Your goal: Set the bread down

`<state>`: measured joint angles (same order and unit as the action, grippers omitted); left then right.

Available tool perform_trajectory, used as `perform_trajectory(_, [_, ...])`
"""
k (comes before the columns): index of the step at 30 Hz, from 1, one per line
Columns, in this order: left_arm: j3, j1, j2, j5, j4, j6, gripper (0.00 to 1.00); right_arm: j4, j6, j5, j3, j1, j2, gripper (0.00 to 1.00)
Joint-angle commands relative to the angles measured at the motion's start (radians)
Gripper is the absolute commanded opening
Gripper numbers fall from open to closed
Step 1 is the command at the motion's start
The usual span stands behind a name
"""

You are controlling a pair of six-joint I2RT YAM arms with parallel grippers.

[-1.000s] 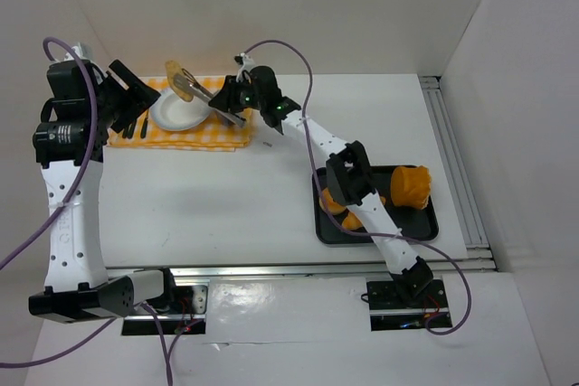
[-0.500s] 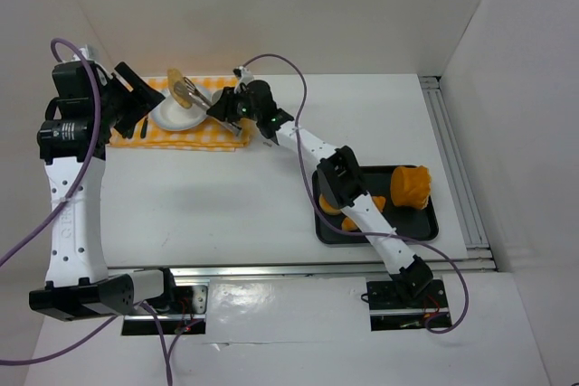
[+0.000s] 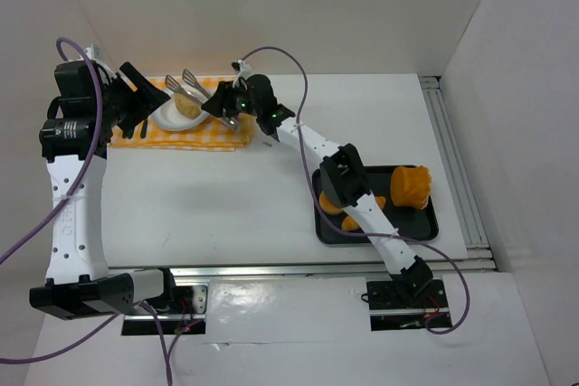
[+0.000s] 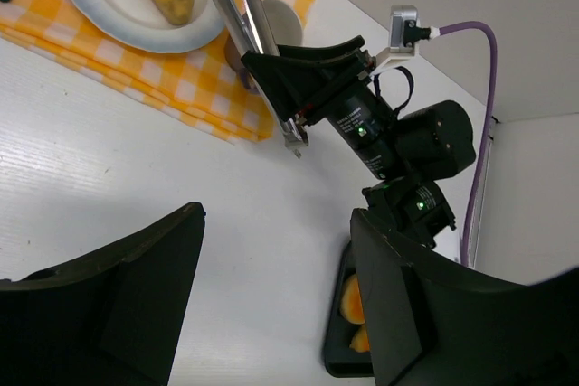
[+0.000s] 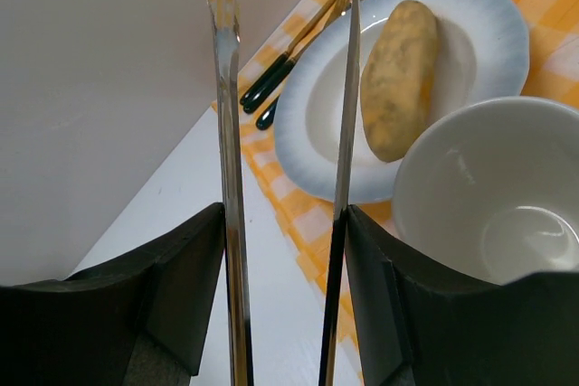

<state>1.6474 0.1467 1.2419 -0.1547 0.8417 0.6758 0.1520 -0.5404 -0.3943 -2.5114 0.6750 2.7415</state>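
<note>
Bread (image 5: 398,79) has dropped from the tongs (image 5: 226,178) onto the plate (image 5: 493,8); right tool (image 5: 282,223) clasps spread tongs, left tool (image 4: 276,214) gapes.

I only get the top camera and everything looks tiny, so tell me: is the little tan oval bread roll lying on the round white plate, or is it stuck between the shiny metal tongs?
Observer: The right wrist view shows the tan oval bread roll lying flat on the round white plate, outside the spread metal tongs.
Operator: Is anything hiding under the right gripper?
Observer: Yes, an empty white ceramic cup sits next to the plate.
</note>
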Motion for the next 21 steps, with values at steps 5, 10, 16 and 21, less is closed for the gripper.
perform_trajectory(5, [0.031, 0.005, -0.047, -0.042, -0.047, -0.058, 0.78, -0.086, 0.065, -0.008, 0.193, 0.006, -0.394, 0.58])
perform_trajectory(10, [0.000, 0.005, -0.067, -0.088, -0.059, -0.076, 0.78, -0.265, 0.097, 0.090, 0.458, -0.023, -0.721, 0.55])
perform_trajectory(16, [-0.092, -0.094, -0.050, -0.176, -0.112, -0.172, 0.78, -0.370, 0.108, 0.248, 1.050, -0.118, -1.260, 0.54])
perform_trajectory(21, [-0.124, -0.315, 0.097, -0.191, -0.081, -0.248, 0.78, -0.623, 0.094, 0.474, 1.289, -0.219, -1.617, 0.54])
